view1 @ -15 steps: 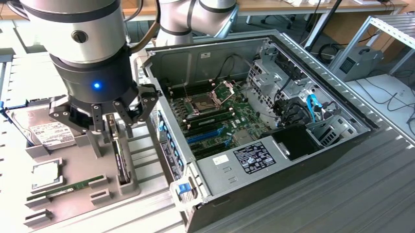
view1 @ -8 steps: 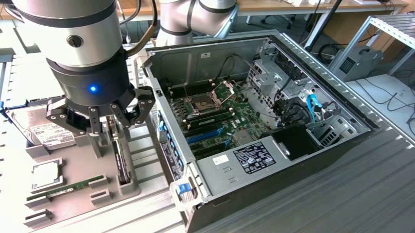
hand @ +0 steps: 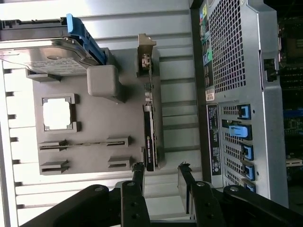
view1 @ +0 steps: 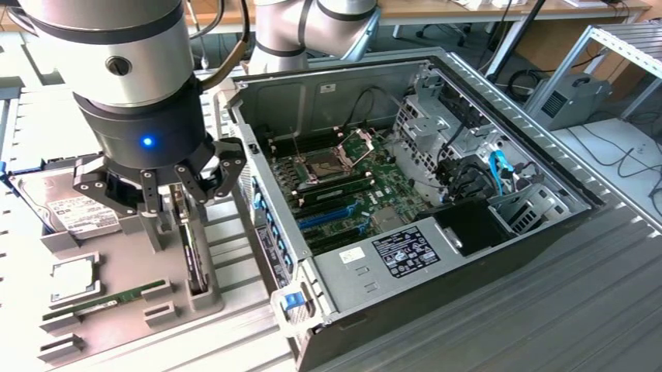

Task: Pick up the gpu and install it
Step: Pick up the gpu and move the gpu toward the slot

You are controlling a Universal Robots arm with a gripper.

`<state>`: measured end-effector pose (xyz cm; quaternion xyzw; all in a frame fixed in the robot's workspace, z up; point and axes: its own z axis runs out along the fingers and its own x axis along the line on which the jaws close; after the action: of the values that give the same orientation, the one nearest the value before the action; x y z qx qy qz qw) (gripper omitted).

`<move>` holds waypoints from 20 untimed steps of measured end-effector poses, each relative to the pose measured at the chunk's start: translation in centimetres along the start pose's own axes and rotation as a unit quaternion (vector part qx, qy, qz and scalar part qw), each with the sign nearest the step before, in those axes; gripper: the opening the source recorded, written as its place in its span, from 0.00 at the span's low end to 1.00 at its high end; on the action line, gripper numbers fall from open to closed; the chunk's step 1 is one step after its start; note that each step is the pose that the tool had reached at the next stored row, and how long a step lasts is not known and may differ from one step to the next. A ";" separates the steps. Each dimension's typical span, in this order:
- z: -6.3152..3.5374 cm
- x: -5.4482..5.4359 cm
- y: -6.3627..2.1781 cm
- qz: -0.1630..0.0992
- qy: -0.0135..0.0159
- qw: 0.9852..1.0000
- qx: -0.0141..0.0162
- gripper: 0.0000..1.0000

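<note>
The gpu is a slim dark card that stands on its edge in a slot of the grey parts holder, beside the open computer case. In the wrist view the gpu runs as a thin dark strip with its silvery bracket at the far end. My gripper hangs just over the card, open and holding nothing. In the wrist view the gripper straddles the line of the card, with one finger close beside its near end.
The holder also carries a hard drive with a white label, a square processor chip and a green memory stick. Inside the case the motherboard shows blue expansion slots. The case's rear wall stands close to the holder.
</note>
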<state>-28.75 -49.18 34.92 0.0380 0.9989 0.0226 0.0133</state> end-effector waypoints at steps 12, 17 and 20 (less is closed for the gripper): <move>0.59 0.0 0.33 0.000 0.000 1.000 0.000 0.42; 0.68 0.1 1.18 0.000 0.000 1.000 0.001 0.42; 0.71 0.1 1.47 0.000 0.000 1.000 0.001 0.42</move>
<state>-28.71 -47.68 34.27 0.0380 0.9990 0.0212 0.0133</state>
